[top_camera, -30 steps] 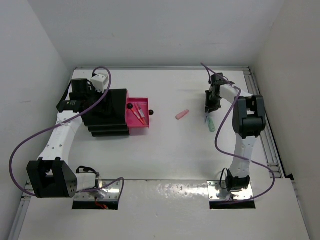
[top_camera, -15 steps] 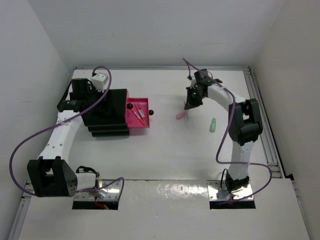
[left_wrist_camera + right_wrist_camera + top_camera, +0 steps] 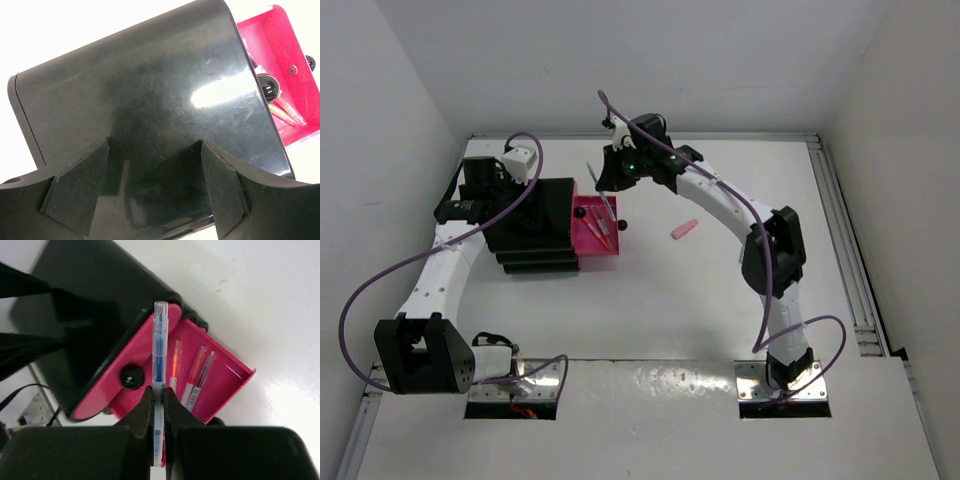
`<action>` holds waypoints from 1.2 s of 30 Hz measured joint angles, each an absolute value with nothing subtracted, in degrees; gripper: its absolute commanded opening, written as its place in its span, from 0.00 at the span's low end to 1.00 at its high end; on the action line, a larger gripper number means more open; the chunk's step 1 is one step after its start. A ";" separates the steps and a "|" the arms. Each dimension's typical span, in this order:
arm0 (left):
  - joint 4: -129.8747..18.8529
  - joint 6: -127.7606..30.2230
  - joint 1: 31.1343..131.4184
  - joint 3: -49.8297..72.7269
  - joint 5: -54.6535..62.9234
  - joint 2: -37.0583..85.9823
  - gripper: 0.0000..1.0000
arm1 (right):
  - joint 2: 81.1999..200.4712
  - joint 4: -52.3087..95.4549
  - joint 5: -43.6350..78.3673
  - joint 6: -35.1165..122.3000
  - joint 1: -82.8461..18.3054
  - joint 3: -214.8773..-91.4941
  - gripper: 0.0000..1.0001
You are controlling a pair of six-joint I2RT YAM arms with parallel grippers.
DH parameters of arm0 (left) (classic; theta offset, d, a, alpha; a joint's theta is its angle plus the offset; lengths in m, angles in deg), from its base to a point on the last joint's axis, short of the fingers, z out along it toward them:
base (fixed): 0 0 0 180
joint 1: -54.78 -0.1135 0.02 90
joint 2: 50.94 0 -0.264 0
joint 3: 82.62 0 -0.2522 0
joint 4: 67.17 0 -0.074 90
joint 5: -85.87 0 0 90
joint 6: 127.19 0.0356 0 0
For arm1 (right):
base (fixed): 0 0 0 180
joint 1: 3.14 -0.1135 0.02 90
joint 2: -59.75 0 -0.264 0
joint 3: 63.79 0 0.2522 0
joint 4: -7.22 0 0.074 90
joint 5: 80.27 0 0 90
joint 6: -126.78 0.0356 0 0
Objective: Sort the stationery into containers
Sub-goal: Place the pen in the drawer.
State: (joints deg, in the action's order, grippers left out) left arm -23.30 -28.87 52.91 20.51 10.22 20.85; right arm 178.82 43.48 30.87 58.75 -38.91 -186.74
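partway through, by the look of it. three thin pens (image 3: 192,375) already lying in the open pink drawer (image 3: 227,377), pulled out from the right side of the black drawer unit (image 3: 535,215). a fourth, a clear pen (image 3: 160,350) with a blue core, pinched in the clenched right claw (image 3: 159,402) and hanging over the drawer's back edge, out from the unit's face and a round black knob (image 3: 131,376) on another pink front. not yet dropped in. left to sort, at least: a short stubby pink piece (image 3: 685,229) on the white table (image 3: 720,300), well right of the unit. left claw (image 3: 155,170) spread wide, gripping nothing, poised over the unit's top. glossy, faintly scuffed black plastic with rounded edges on the unit; shallow, smooth, bright walls on the drawer; slim round barrels on the pens, probably slippery.
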 measured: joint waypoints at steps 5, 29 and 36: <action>-23.30 -28.87 52.91 20.51 10.20 20.82 0.81 | 184.66 43.59 30.15 59.28 -39.37 -187.63 0.00; -23.32 -28.89 52.91 20.53 10.22 20.82 0.81 | 186.34 47.04 27.22 63.48 -42.02 -184.38 0.46; -23.30 -28.87 52.91 20.53 10.22 20.82 0.81 | 183.04 47.30 27.62 66.99 -41.05 -184.12 0.28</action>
